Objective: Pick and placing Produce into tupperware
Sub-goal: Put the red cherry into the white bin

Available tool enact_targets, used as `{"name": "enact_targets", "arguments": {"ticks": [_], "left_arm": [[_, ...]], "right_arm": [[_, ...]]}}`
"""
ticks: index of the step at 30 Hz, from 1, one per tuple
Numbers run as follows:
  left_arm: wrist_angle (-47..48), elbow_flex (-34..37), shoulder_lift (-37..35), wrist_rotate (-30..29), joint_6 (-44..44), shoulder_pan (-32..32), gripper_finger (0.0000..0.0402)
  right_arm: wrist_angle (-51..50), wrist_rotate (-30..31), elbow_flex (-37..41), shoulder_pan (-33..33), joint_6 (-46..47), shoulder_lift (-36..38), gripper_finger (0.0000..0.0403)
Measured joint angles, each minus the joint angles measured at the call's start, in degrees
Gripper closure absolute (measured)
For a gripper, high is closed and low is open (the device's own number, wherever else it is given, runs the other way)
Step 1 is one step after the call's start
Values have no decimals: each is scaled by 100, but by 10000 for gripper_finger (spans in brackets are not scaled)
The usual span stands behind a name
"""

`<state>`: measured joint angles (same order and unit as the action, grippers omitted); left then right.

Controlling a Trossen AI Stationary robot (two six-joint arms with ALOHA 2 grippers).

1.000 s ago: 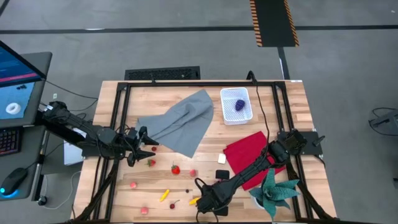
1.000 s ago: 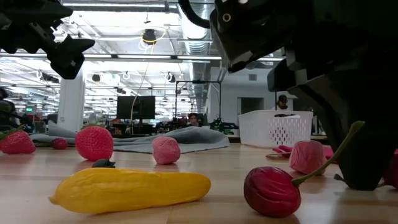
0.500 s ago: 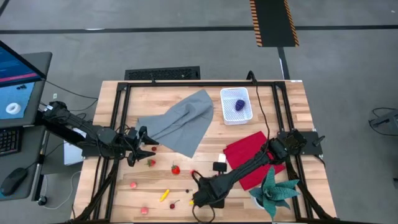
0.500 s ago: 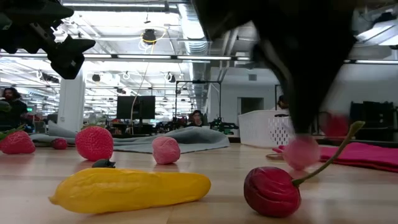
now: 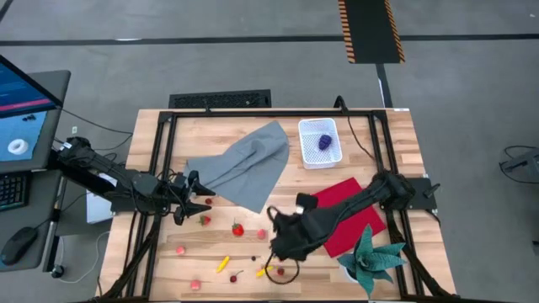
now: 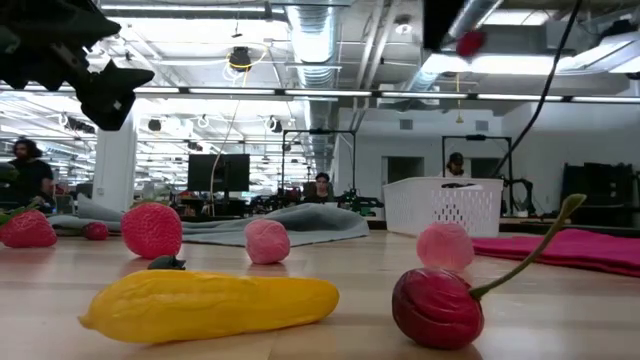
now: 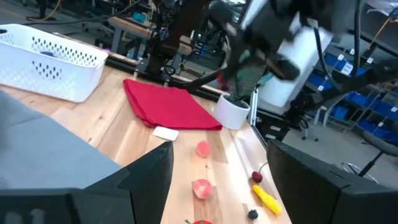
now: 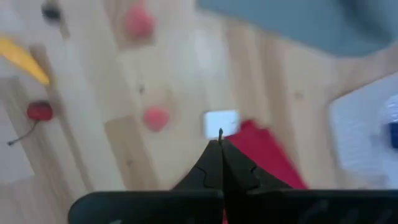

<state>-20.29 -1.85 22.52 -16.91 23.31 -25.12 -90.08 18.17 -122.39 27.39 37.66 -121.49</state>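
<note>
I keep the left gripper (image 5: 192,200) parked at the grey cloth's (image 5: 244,164) near-left corner, jaws spread and empty. The loose produce (image 5: 238,228) lies on the bench (image 5: 278,206) on the near side of that cloth, and the purple grape bunch (image 5: 325,141) already sits in the tupperware (image 5: 320,143) just right of the cloth. My right gripper (image 5: 274,220) is raised near the cloth's near edge, jaws pressed together; I can't tell whether anything sits between them. A red blur by it in the low view may be a berry. If the pinch is shallow, I judge a fast swing toward the tupperware could shake it loose.

White perforated tupperware (image 5: 321,143), red cloth (image 5: 347,215)
</note>
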Motion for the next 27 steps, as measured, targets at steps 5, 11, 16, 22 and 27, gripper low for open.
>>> {"name": "enact_targets", "arguments": {"ticks": [5,11,16,22,27], "left_arm": [[-5,0,-2,0,2,0,152],[-11,0,-2,0,40,0,152],[-9,0,-2,-12,92,0,152],[1,0,-2,-30,94,0,152],[30,0,-2,-31,115,0,152]], "right_arm": [[16,322,4,-471,-202,654,391],[7,522,85,-1363,-562,1398,392],[11,452,194,-2474,-841,1753,389],[14,-71,192,-3806,-1241,1761,393],[36,-539,190,-4553,-1413,1458,390]]}}
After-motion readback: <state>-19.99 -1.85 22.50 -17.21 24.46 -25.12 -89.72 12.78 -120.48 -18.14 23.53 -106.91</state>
